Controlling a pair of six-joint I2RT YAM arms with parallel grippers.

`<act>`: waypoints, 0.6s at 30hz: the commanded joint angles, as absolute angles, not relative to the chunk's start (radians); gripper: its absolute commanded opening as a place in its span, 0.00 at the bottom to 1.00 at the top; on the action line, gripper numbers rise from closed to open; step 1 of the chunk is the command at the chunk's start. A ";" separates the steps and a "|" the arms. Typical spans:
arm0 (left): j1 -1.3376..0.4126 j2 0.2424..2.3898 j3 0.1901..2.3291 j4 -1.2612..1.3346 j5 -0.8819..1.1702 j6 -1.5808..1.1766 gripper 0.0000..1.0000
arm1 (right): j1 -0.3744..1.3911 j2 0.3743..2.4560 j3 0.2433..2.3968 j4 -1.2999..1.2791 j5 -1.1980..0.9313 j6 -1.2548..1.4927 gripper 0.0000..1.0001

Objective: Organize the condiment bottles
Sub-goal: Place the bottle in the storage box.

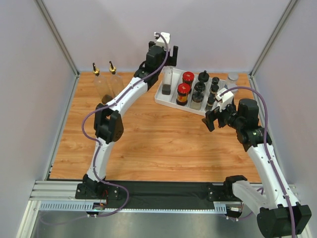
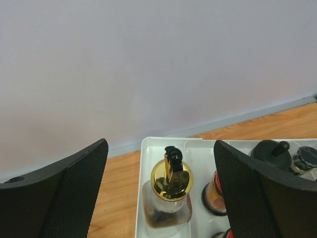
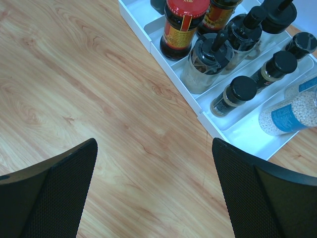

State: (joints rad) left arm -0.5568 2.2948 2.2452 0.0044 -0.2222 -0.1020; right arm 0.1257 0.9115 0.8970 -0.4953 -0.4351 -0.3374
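Observation:
A white divided tray point(image 1: 163, 97) holds the condiment bottles. A tall clear bottle with a gold and black pourer point(image 2: 172, 179) stands in its left compartment point(image 1: 167, 82). My left gripper point(image 2: 159, 145) is open just above it, one finger on each side, not touching point(image 1: 171, 62). Two red-lidded dark jars point(image 1: 184, 92) point(image 3: 184, 22), black-capped jars point(image 1: 199, 90) point(image 3: 214, 54) and a silver-lidded shaker point(image 1: 233, 78) point(image 3: 292, 111) fill the other compartments. Two more tall clear bottles point(image 1: 104, 79) stand on the table at the back left. My right gripper point(image 1: 212, 118) point(image 3: 154, 144) is open and empty over bare wood, near the tray's front right corner.
The wooden table is walled by grey panels on the left, back and right. The tray point(image 3: 214, 130) sits at an angle at the back right. A black mat point(image 1: 163, 191) and the arm bases run along the near edge.

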 commanded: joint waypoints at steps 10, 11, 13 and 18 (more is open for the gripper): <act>-0.560 1.944 2.016 0.006 -0.219 -0.106 1.00 | 0.123 0.888 0.900 -0.465 -0.419 -0.359 1.00; -0.560 1.927 1.981 0.005 -0.210 -0.103 1.00 | 0.123 0.890 0.900 -0.463 -0.419 -0.360 1.00; -0.560 1.872 1.944 -0.021 -0.207 -0.104 1.00 | 0.123 0.890 0.899 -0.463 -0.417 -0.362 1.00; -0.560 1.747 1.801 -0.048 -0.206 -0.110 1.00 | 0.123 0.890 0.897 -0.466 -0.417 -0.364 1.00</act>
State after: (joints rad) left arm -0.5568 1.8278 1.8526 -0.0360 -0.2176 -0.1028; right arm 0.1257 0.9058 0.8970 -0.4953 -0.4271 -0.3485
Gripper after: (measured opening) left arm 0.996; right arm 0.998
